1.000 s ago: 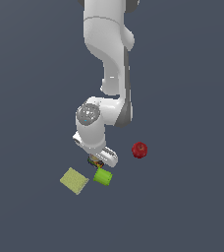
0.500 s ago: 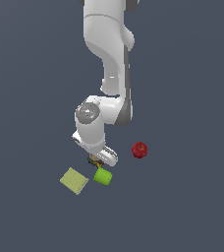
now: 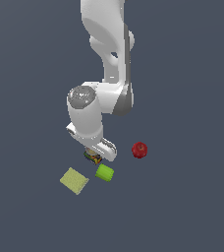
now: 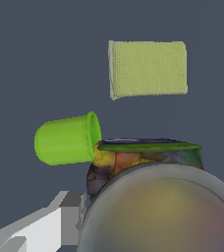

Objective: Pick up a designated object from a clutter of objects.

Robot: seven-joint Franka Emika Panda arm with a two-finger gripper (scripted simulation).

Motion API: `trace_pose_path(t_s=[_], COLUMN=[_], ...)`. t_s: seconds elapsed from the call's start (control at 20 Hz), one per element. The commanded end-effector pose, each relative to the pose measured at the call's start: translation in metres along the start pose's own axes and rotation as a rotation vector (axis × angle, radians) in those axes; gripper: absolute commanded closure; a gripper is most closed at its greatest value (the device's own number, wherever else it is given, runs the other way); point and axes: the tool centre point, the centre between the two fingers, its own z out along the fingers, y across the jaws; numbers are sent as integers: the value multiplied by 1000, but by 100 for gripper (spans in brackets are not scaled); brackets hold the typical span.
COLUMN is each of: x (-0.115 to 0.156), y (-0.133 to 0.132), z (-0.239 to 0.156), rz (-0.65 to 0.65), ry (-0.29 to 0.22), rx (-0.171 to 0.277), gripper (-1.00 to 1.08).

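Observation:
The multicoloured can [image 3: 92, 157] sits right under my gripper [image 3: 95, 156], between the fingers. In the wrist view the can [image 4: 133, 165] is very close, and its grey metallic top fills the lower part of the picture. One grey finger [image 4: 40, 226] shows against its side. The gripper looks shut on the can. The bright-green cylinder [image 3: 104, 173] lies on its side just beyond the can and also shows in the wrist view [image 4: 65, 139]. The flat yellow-green pad [image 3: 74, 180] lies toward the exterior view's left of the cylinder and shows in the wrist view too [image 4: 148, 69]. The red apple [image 3: 139, 150] is toward the exterior view's right.
The plain dark grey floor [image 3: 182, 206] stretches all around the objects. My white arm [image 3: 106, 59] rises above the hand.
The wrist and forearm have risen a little. The can stays under the hand, and the cylinder has shifted slightly, while the apple and pad have not visibly moved.

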Motion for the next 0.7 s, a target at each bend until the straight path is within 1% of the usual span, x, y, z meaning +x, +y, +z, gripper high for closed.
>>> trace_pose_path(t_s=[0.0,0.65], x=[3,17], y=[0,5], z=[-26,-169], rz=[0,1], ry=[4,4], rx=[2,1], gripper=[108,108])
